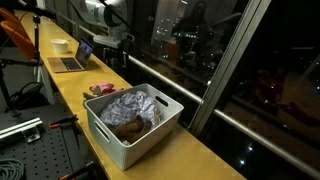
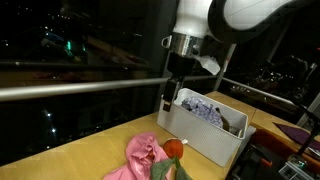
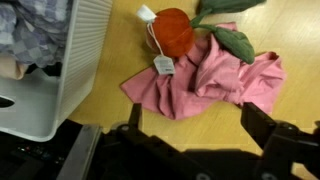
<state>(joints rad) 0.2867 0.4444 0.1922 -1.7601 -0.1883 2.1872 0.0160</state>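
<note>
Cloth [image 3: 215, 85]: plain pink, no print; centre toward 3 o'clock in wrist view.
Toy [image 3: 175, 30]: red-orange, at 12 o'clock of cloth.
Leaves [image 3: 235, 42]: dark green, at toy's 2 o'clock.
Tag [image 3: 164, 65]: white, at toy's 6 o'clock.
Basket [image 3: 70, 50]: white, fine ribbed wall; 9 o'clock in wrist view.
Fabric [image 1: 132, 102] in basket: pale lilac-white, small dark print.
Bundle [image 1: 128, 128]: brown, at fabric's 6 o'clock.
Desk [image 3: 110, 50]: warm yellow wood tone.
Tool [image 3: 190, 125]: black.
Arm [image 2: 200, 20]: white.
Bowl [image 1: 61, 45]: white, 10 o'clock in an exterior view.
</note>
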